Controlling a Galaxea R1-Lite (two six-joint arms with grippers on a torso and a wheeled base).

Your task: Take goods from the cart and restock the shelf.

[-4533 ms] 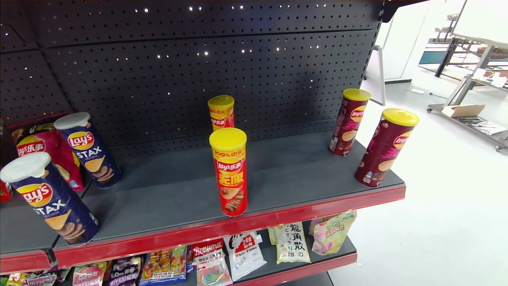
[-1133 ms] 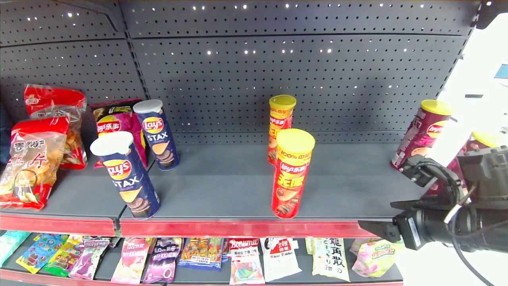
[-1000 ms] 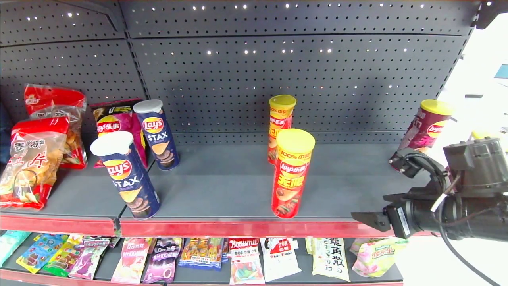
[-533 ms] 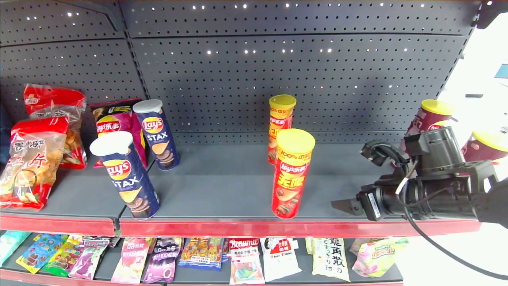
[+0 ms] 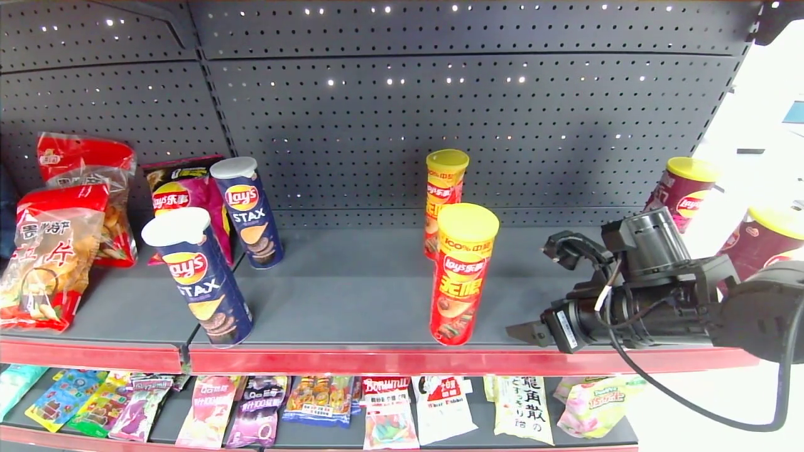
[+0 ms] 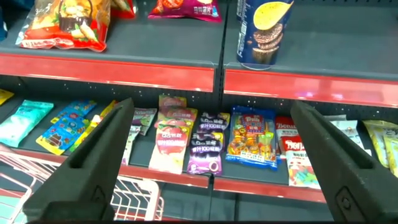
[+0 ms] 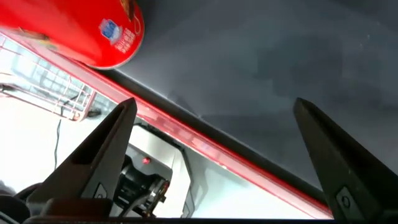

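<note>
While the right tool [image 5: 524,331] hung at the front edge of the shelf [image 5: 352,285], just to the right of the front red can [image 5: 463,276], its jaws stood wide apart and empty. Left tool [image 6: 211,106] — jaws likewise spread wide, holding nothing, facing the lower shelf [image 6: 261,185], with a corner of the wire cart [image 6: 140,198] close by. Stock on the shelf, left to right: snack bags [image 5: 53,251] at the far left; two blue cans, white-lidded, the front blue can [image 5: 198,276] at the lip and the rear blue can [image 5: 247,210] near the pegboard back [image 5: 440,113]; front red can, yellow-lidded, upright near the lip, with the rear red can [image 5: 444,185] directly behind it; two maroon cans, yellow-lidded — the rear maroon can [image 5: 683,188] towards the back, the front maroon can [image 5: 763,242] partly hidden behind the right arm. Lower shelf: flat packets [image 5: 389,408] in a row along the front.
</note>
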